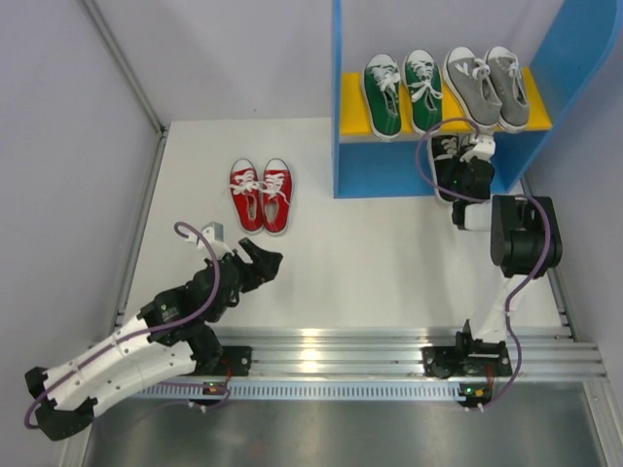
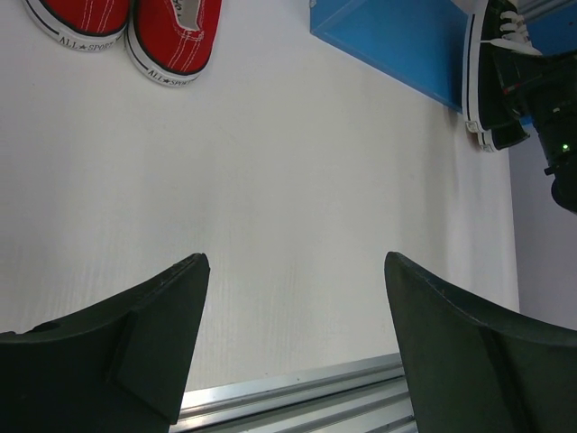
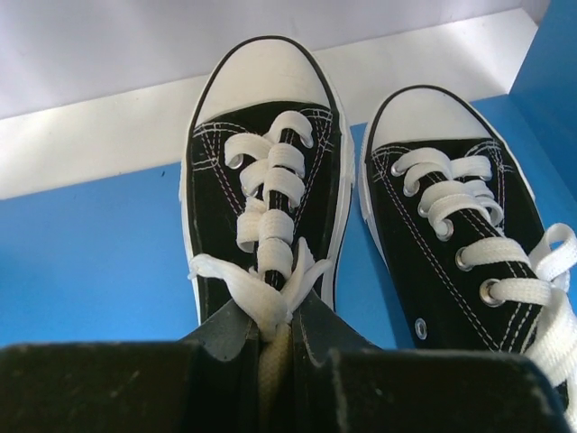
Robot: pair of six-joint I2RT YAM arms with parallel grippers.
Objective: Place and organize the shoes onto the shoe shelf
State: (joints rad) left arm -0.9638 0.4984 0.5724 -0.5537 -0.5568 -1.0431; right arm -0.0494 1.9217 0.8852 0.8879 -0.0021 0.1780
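The blue shoe shelf [image 1: 362, 170] stands at the back right with a yellow upper board [image 1: 354, 102]. Green shoes [image 1: 401, 92] and grey shoes [image 1: 485, 88] sit on that board. Red shoes [image 1: 261, 195] lie on the table left of the shelf, also in the left wrist view [image 2: 169, 41]. My right gripper [image 3: 275, 338] is shut on the tongue and laces of the left black shoe [image 3: 263, 180] on the blue lower level; the other black shoe [image 3: 451, 244] lies beside it. My left gripper [image 2: 296, 275] is open and empty over bare table, below the red shoes.
An aluminium rail [image 1: 350, 352] runs along the table's near edge by the arm bases. Grey walls close in on the left and right. The right arm's body [image 1: 524, 233] hangs just in front of the shelf.
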